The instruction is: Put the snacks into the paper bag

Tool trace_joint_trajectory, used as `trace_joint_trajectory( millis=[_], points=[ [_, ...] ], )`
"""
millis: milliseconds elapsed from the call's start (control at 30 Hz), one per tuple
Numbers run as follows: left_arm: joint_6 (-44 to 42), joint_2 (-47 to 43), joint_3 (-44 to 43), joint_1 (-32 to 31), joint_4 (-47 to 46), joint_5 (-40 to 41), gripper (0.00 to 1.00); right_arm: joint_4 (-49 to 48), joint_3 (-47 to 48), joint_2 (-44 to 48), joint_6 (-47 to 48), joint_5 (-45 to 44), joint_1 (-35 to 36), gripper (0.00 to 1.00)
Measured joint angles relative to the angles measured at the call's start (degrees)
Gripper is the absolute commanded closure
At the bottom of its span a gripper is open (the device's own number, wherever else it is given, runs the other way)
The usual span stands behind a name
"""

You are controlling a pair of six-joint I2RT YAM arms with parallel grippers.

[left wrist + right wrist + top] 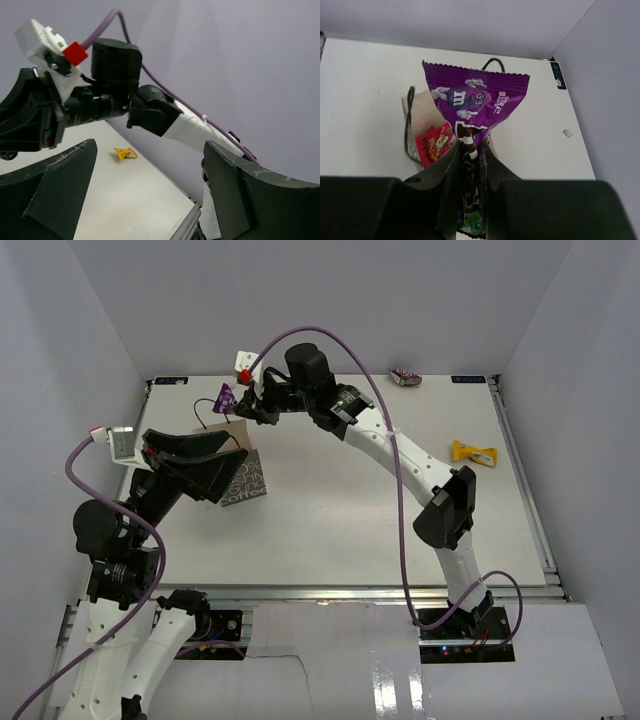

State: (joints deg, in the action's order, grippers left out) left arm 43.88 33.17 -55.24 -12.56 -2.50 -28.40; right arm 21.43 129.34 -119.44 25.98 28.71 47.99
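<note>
Right wrist: our right gripper [470, 165] pinches purple crinkly foil packet [475, 107] above grey-brown paper bag [245, 480]; red foil packet [434, 144] seems inside. Left gripper [150, 195] wide, empty. To do: yellow foil pkt [473, 452] nr table [330, 530] right edge, dark magenta foil pkt [405, 377] at far edge.

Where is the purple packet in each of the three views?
Top: purple packet upper left, at the right gripper's tip.
Left wrist: not in it.
Right wrist: centre, pinched between the fingers.
Landmark: the bag, next to the packet in top and right wrist views.
</note>
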Motion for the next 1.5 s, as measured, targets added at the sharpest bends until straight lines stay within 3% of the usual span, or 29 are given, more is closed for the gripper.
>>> trace_joint_trajectory(
  millis=[267,367,500,633,867,967,1000,1067,1100,1267,1400,1500],
  points=[
    [-1.90,-1.88,-0.37,0.00,3.78,1.79,0.02,-12.46,-0.09,-5.33,-7.87,-4.72,2.47,0.90],
    [-2.21,-1.14,-0.37,0.00,4.42,1.84,0.02,-15.52,-0.28,-5.68,-9.38,-6.03,4.52,0.84],
    [-2.51,-0.37,-0.37,0.00,5.16,1.84,0.02,-19.12,-0.81,-5.70,-10.80,-6.95,6.86,0.64],
    [-2.73,-0.39,-0.39,0.00,5.53,1.95,0.02,-21.51,-1.66,-5.77,-10.73,-8.09,7.43,0.52],
    [-2.93,-0.46,-0.39,0.00,5.53,2.05,0.02,-21.90,-3.58,-6.27,-10.54,-9.62,5.55,0.36],
    [-2.93,-0.26,-0.48,0.00,5.60,2.03,0.02,-21.40,-3.58,-6.25,-10.51,-9.33,4.11,0.06],
    [-2.93,-0.11,-0.63,0.00,5.86,2.01,0.02,-20.98,-3.58,-6.10,-10.51,-8.79,3.43,0.04],
    [-2.91,0.33,-0.76,0.00,6.01,1.88,0.02,-19.71,-4.35,-5.22,-9.53,-6.56,1.29,0.01],
    [-2.89,0.57,-0.76,0.00,6.12,1.68,0.02,-18.38,-5.73,-4.04,-9.03,-5.20,-0.26,0.05],
    [-1.86,4.09,-0.72,0.00,6.34,-0.61,0.02,-10.51,-16.35,4.70,-4.42,-4.33,-12.63,0.07],
    [-0.22,9.57,-0.42,-0.02,5.49,-3.56,0.02,-6.01,-22.97,8.59,-1.29,-14.78,-23.78,0.10],
    [0.79,13.99,0.20,-0.37,3.67,-5.22,0.02,-3.74,-23.21,6.14,-0.92,-26.34,-30.08,0.10]
  ],
)
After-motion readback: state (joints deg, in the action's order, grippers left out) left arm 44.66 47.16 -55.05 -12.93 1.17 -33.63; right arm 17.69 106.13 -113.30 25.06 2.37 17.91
